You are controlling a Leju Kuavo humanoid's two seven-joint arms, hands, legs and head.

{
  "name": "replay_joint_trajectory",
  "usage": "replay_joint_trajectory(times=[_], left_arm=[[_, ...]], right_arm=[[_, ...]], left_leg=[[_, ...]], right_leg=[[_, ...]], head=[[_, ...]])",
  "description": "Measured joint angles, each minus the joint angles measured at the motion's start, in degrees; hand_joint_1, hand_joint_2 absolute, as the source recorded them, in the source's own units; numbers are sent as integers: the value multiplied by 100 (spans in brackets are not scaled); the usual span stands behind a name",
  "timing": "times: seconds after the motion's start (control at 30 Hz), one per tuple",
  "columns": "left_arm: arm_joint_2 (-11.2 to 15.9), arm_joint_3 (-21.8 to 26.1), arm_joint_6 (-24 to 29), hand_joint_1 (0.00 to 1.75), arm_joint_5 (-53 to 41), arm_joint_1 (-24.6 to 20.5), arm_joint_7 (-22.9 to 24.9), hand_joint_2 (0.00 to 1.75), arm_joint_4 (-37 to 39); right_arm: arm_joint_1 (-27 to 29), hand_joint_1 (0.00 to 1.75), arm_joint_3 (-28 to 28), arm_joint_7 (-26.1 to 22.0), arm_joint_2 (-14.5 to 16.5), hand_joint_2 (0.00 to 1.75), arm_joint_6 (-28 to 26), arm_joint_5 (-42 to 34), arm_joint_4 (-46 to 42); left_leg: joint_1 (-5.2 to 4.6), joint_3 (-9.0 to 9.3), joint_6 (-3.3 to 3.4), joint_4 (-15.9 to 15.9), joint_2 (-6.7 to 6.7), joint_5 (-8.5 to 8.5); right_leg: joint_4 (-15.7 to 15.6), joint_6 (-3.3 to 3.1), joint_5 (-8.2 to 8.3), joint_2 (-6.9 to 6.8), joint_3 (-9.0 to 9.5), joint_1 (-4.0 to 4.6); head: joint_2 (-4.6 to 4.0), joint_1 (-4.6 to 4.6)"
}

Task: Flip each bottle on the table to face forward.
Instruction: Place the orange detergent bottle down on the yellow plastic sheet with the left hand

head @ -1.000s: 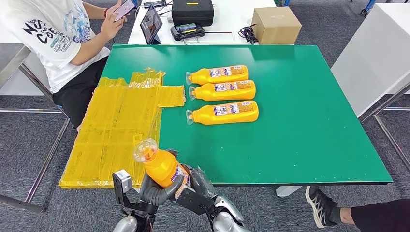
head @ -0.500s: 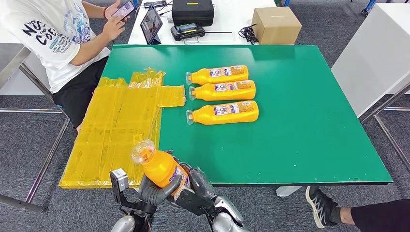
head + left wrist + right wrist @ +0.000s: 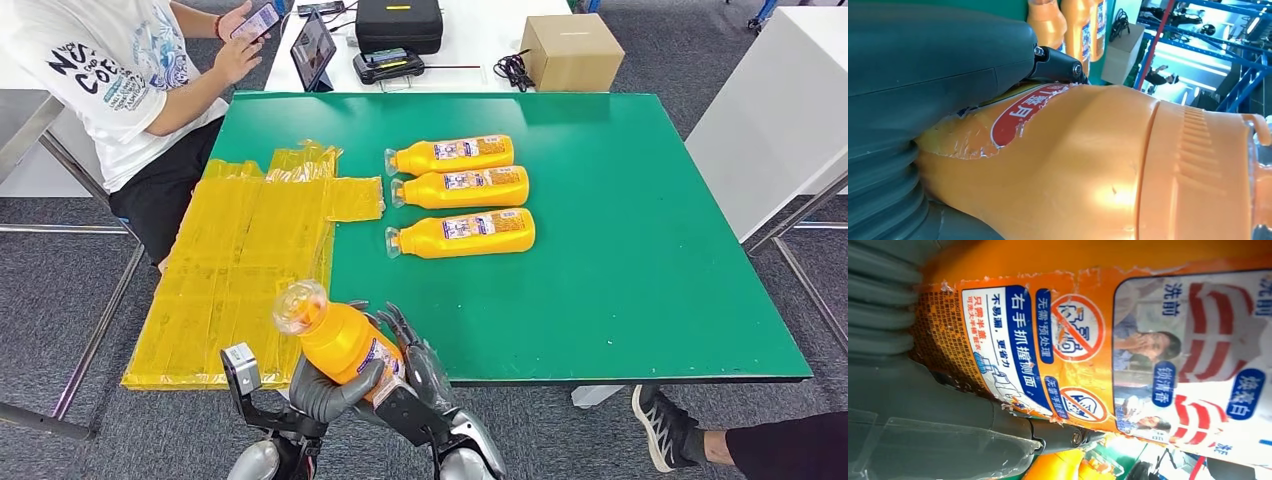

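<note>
From the head view, the left hand (image 3: 325, 385) grips one orange bottle (image 3: 335, 335) at the green desk's (image 3: 620, 250) near edge and the right hand opens beside it; three bottles (image 3: 455, 195) lie mid-desk.

Left wrist view: the thumb (image 3: 938, 65) presses the bottle's torn label.

Right wrist view: fingers (image 3: 948, 410) open beside its printed label.
</note>
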Motion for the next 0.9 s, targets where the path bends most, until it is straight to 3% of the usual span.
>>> replay_joint_trajectory(times=[0.2,0.5,0.9], left_arm=[[-4,-52,288,175,-5,-10,-70,175,-33],[-15,53,1835,175,-1354,-227,-602,175,21],[-53,514,2537,175,-1656,-607,-851,175,324]], right_arm=[[131,0,-14,-166,-2,0,-175,-179,-207],[490,0,-49,-453,-75,0,-89,-695,-1715],[688,0,-1,-539,-150,0,142,-877,-2769]], left_leg=[[0,-1,0,0,-2,0],[0,-3,0,0,-1,0],[0,-3,0,0,-1,0]], right_leg=[[1,0,0,-1,0,0],[0,0,0,0,-3,0],[1,0,0,0,-2,0]], head=[[0,1],[0,0],[0,0]])
